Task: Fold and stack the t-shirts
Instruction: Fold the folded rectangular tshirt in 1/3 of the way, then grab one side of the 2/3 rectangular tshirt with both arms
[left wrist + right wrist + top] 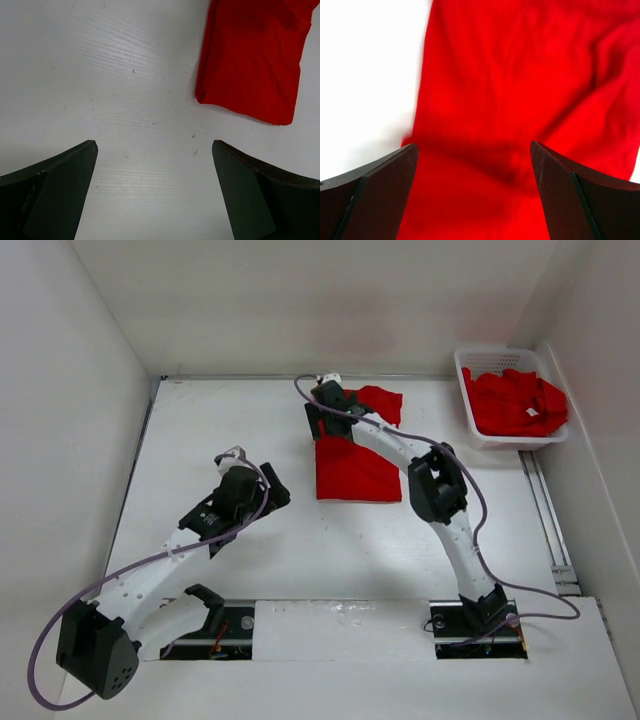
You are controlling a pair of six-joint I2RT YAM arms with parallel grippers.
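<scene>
While the right gripper [474,146] hovers above it, t-shirt [357,470]: partly folded, on the desk [300,550] toward its far edge.
Jaws: both pairs wide apart, empty.
Left gripper [154,145]: over bare desk, near the shirt's corner.
Risk: pinching one layer could drag the folds open.

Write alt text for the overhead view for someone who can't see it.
A red t-shirt lies mid-table with the right pincer open above its far end. The left pincer, also open, hangs over bare table to its left. A white basket at the far right holds more red shirts.
</scene>
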